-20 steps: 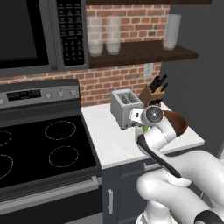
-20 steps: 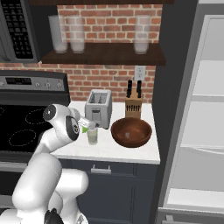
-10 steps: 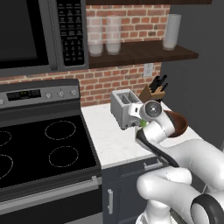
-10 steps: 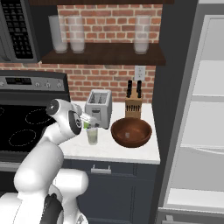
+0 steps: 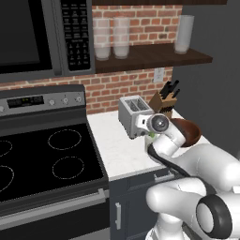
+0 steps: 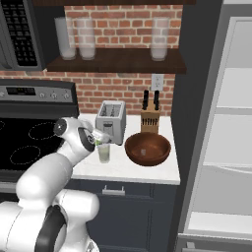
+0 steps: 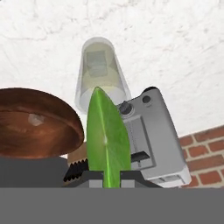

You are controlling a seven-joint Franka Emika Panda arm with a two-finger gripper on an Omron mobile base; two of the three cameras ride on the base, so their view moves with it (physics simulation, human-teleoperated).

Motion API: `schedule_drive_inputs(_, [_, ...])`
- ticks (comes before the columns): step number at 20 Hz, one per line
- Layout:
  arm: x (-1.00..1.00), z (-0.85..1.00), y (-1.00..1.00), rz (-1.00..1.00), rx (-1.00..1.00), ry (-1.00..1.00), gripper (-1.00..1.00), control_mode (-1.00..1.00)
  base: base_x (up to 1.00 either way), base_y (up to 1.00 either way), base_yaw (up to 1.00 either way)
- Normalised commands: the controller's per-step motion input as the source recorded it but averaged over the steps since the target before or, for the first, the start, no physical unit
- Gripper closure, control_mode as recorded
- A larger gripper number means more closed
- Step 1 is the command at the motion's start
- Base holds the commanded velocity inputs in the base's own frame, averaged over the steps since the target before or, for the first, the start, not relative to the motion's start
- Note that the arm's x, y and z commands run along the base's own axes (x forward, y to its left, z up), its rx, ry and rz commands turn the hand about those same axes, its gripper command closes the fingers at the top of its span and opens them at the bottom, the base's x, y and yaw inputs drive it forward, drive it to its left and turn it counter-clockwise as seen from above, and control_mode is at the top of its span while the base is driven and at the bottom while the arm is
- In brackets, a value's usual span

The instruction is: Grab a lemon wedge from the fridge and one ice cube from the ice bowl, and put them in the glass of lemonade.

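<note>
One wedge in hand: from the left, our gripper (image 5: 151, 136) hangs over the glass (image 5: 149, 143). From the right, glass (image 6: 104, 152) sits on the surface beside the bowl (image 6: 147, 148). Hand view: fingers pinch the lemon wedge (image 7: 106, 140); we'd center over the rim, then let go.

Glass of lemonade (image 6: 104, 153) between toaster (image 6: 111, 121) and ice bowl (image 6: 147, 148)

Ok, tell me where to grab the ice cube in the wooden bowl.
Probably from straight above, fingers on two opposite flat faces of the ice cube. It lies low in the middle of the ice bowl, whose raised rim blocks a sideways approach. The gripper is shut on the lemon wedge, so drop that first.
</note>
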Motion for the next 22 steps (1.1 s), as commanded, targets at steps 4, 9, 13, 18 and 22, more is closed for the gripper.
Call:
schedule_drive_inputs(4, [0.00,-0.11,0.00,0.00,-0.02,-0.06,1.00,-1.00,0.00,0.00,0.00])
schedule_drive_inputs(9, [0.00,0.02,0.00,0.00,0.00,-0.08,1.00,-1.00,0.00,0.00,0.00])
schedule_drive_inputs(13, [0.00,0.02,0.00,0.00,0.00,-0.06,1.00,-1.00,0.00,0.00,0.00])
schedule_drive_inputs(18, [-0.16,0.00,0.00,0.00,0.00,0.00,1.00,-1.00,0.00,0.00,0.00])
schedule_drive_inputs(22, [-0.04,0.00,0.00,0.00,0.00,0.00,1.00,-1.00,0.00,0.00,0.00])
